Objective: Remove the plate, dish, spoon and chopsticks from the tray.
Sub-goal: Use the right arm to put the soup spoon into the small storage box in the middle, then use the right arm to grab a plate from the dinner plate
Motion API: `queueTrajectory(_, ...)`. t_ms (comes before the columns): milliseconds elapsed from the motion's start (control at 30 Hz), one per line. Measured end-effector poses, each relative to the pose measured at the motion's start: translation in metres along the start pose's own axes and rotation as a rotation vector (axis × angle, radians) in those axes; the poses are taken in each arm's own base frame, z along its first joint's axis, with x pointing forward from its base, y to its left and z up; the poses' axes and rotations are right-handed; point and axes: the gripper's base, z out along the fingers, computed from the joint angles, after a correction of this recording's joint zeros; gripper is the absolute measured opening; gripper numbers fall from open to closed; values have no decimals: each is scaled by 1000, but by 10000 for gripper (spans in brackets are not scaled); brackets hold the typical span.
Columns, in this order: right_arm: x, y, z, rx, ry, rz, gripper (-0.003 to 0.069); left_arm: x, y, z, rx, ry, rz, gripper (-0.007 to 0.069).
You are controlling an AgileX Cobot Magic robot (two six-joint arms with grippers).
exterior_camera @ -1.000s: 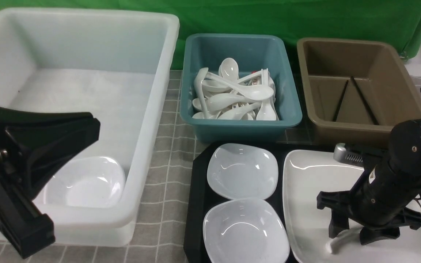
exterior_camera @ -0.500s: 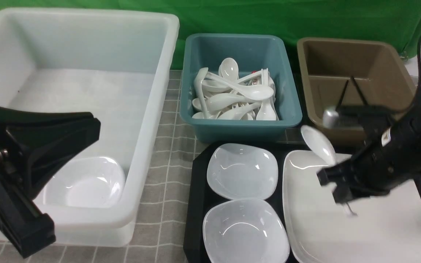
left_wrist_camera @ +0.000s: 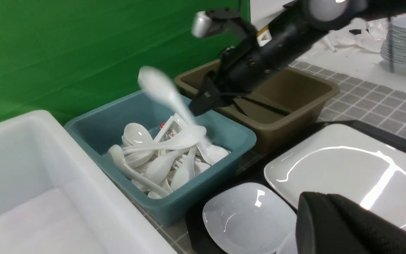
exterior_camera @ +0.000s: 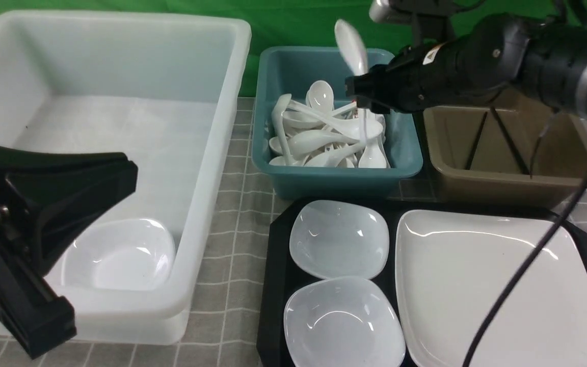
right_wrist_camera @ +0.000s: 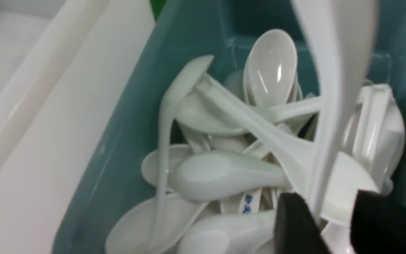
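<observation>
In the front view the glossy white soup spoon [exterior_camera: 350,45] is blurred, bowl up, above the teal plastic tub [exterior_camera: 334,176] of spoons and clear of the black rectangular tray [exterior_camera: 274,265]. The right wrist view shows the right claw [right_wrist_camera: 333,220] parted wider than the spoon's handle. The left claw [exterior_camera: 129,178] is pressed closed and empty.

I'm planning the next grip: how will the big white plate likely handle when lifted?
The plate looks glossy, so it is probably slippery. Its rim lies low on the tray, so getting under it may be awkward. Being wide, it would likely tilt if gripped at one edge.
</observation>
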Motion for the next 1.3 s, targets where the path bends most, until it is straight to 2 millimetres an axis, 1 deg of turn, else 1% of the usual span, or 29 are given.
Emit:
queueTrajectory(33,-1,-2,3,3,13,3,424,1,0,0,-2,7,13,10)
queueTrajectory(67,-1,-3,2,4,24,6,456,1,0,0,-5,10,22,10)
queueTrajectory(100,-1,-3,1,3,39,6,474,1,1,0,-7,12,28,10)
queueTrajectory(133,-3,-3,-5,0,61,0,492,1,1,0,-10,15,38,10)
queueTrajectory(167,-3,-2,-10,-3,80,-10,489,1,1,0,-11,16,41,10)
queueTrajectory(233,-3,1,-24,-12,140,-45,456,1,1,0,-12,15,42,10)
queueTrajectory(267,-4,5,-43,-22,192,-99,394,1,1,0,-12,15,43,10)
queueTrajectory(300,-4,6,-46,-23,201,-107,385,1,1,0,-12,15,43,10)
queueTrajectory(333,0,11,-68,-25,279,-159,310,1,1,0,-12,16,43,10)
queueTrajectory(367,4,16,-82,-19,328,-189,269,1,1,0,-12,16,43,10)
queueTrajectory(433,19,23,-103,4,428,-234,224,2,1,0,-11,17,42,10)
queueTrajectory(467,26,27,-115,30,459,-255,216,2,1,0,-11,17,41,10)
queueTrajectory(500,46,35,-125,61,528,-293,214,2,1,0,-11,17,41,10)
queueTrajectory(533,59,39,-131,86,566,-319,218,2,1,0,-12,17,42,10)
queueTrajectory(600,89,48,-143,136,627,-386,237,2,1,0,-12,18,44,10)
queueTrajectory(633,112,54,-150,164,665,-439,263,2,1,0,-12,18,44,10)
queueTrajectory(667,115,54,-153,172,663,-444,272,2,1,0,-12,18,44,10)
queueTrajectory(700,129,57,-155,175,688,-477,286,2,1,0,-12,18,44,10)
queueTrajectory(733,150,61,-159,178,716,-526,324,2,1,0,-12,18,44,10)
queueTrajectory(800,171,64,-161,168,738,-572,373,2,1,0,-12,18,43,10)
queueTrajectory(833,188,65,-159,158,750,-602,425,2,1,0,-12,18,43,10)
queueTrajectory(900,200,65,-155,148,742,-610,468,2,1,0,-12,18,43,10)
queueTrajectory(933,208,65,-150,131,719,-614,504,2,1,0,-11,19,43,10)
queueTrajectory(967,213,64,-146,125,715,-616,517,2,1,0,-11,19,43,10)
queueTrajectory(1067,222,64,-132,93,662,-624,545,2,1,0,-10,20,42,10)
queueTrajectory(1133,224,64,-120,82,633,-642,549,2,1,0,-9,22,40,10)
queueTrajectory(1167,224,64,-118,83,632,-644,549,2,1,0,-9,22,40,10)
queueTrajectory(1200,225,63,-112,83,624,-653,551,2,1,0,-7,24,40,10)
queueTrajectory(1300,227,59,-101,91,629,-654,552,3,0,0,-2,30,39,10)
